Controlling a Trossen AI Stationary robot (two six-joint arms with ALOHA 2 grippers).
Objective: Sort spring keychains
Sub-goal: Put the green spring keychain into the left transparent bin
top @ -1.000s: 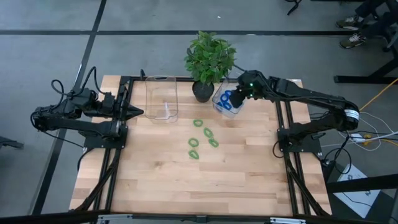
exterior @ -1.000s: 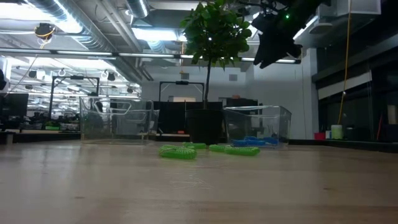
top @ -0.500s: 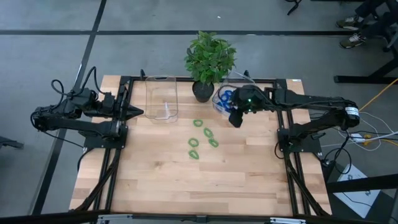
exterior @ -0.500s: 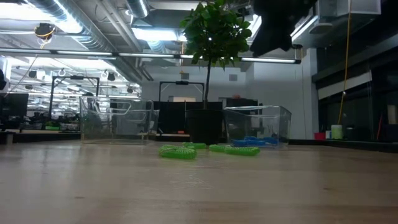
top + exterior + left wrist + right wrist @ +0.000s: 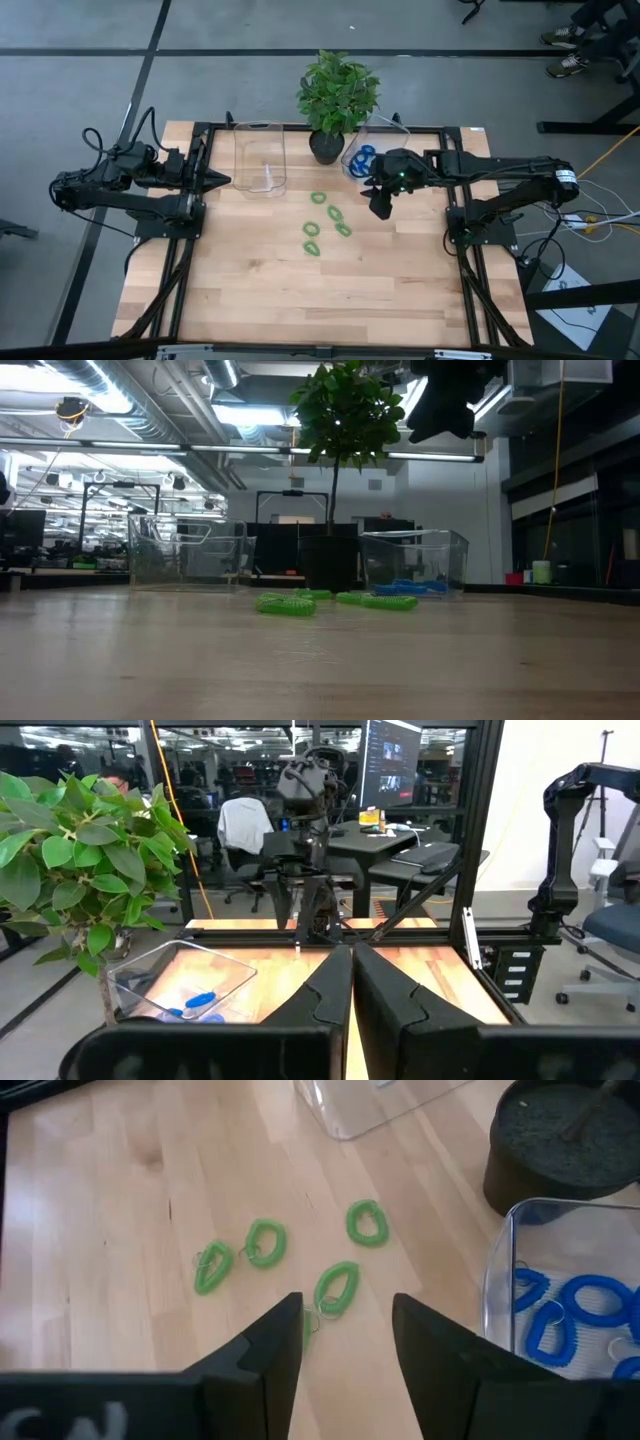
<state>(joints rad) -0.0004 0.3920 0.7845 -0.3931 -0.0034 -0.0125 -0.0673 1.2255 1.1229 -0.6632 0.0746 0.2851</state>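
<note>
High view: right gripper (image 5: 380, 210), fingers wide and empty, hangs beside blue-filled bin (image 5: 366, 160); green keychains (image 5: 327, 225) lie loose mid-table, left gripper (image 5: 225, 181) shut and idle; next, judged: descend onto nearest green loop.

Five light green spring keychains (image 5: 327, 222), oval coils, flat on wood beside the potted plant (image 5: 336, 95), blue spring keychains (image 5: 570, 1310) in the clear bin (image 5: 500, 1280) next to it
</note>
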